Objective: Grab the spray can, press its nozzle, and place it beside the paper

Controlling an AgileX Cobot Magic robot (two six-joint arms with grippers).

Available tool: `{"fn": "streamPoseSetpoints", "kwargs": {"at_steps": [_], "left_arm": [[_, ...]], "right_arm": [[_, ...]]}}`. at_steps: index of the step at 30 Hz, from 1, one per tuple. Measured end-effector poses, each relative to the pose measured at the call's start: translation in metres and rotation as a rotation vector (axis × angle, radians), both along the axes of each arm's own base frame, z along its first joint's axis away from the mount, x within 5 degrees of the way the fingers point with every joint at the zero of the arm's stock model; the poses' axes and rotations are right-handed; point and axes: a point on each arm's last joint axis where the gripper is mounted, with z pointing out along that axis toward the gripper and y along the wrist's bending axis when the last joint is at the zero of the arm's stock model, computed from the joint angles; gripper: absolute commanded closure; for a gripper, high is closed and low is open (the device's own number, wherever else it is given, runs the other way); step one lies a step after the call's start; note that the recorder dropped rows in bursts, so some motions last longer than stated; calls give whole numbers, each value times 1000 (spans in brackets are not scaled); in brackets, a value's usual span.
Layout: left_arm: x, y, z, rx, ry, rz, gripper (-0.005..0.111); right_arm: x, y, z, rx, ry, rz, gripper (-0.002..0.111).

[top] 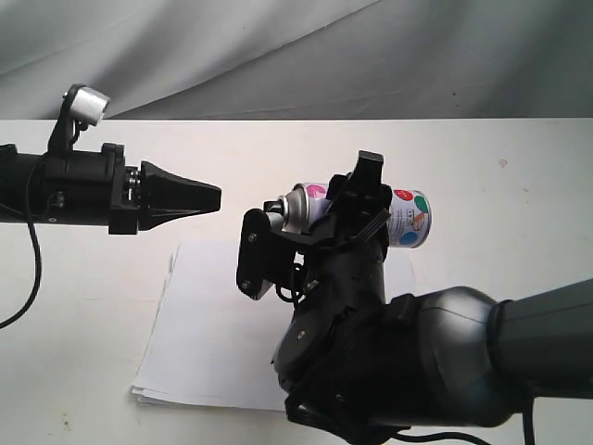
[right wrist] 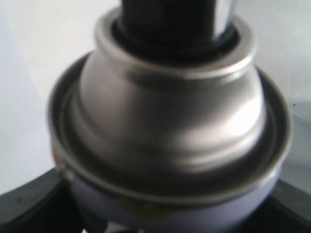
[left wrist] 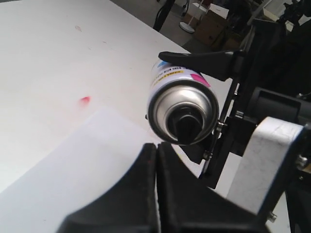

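My right gripper [top: 357, 199] is shut on the spray can [top: 410, 220] and holds it on its side above the paper [top: 213, 324]. The can's silver dome and black nozzle [top: 273, 211] face left. My left gripper [top: 215, 197] is shut, with nothing in it, and its tip points at the nozzle from a short gap away. In the left wrist view the nozzle [left wrist: 187, 127] sits in the dome of the can [left wrist: 167, 104] just beyond my shut gripper [left wrist: 156, 145]. The right wrist view is filled by the can's dome [right wrist: 170, 111], with a dark finger [right wrist: 29, 206] at each lower side.
The white table [top: 510, 167] runs to a grey cloth backdrop [top: 278, 46]. A small red mark [left wrist: 85, 100] lies on the table near the paper [left wrist: 73, 174]. The bulky right arm [top: 445, 362] covers the paper's near right part.
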Motion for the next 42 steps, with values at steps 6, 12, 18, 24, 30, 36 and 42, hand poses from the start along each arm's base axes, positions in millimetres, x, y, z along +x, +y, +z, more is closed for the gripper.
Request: {"fn": "streamPoseSetpoints", "kwargs": {"at_steps": [6,12,18,24,30,36,42], "left_arm": [[-1,-1,1,8,-50,-29,107],[-1,-1,1,31,-87,-45,107],[-2,-10,1,43,-119,-85,107],[-3,-32,2,39,-162,-151,107],[3,-31,-16,13,-112,-130,107],[8,-31,-21,-6,-116,-99,107],[9,-30,-20,-13,-123,-86,107]], "right_arm": [[0,0,0,0,0,0,108],[0,0,0,3,1,0,108],[0,0,0,3,1,0,108],[0,0,0,3,1,0,108],[0,0,0,4,2,1,108],[0,0,0,4,2,1,108],[0,0,0,5,3,3,108]]}}
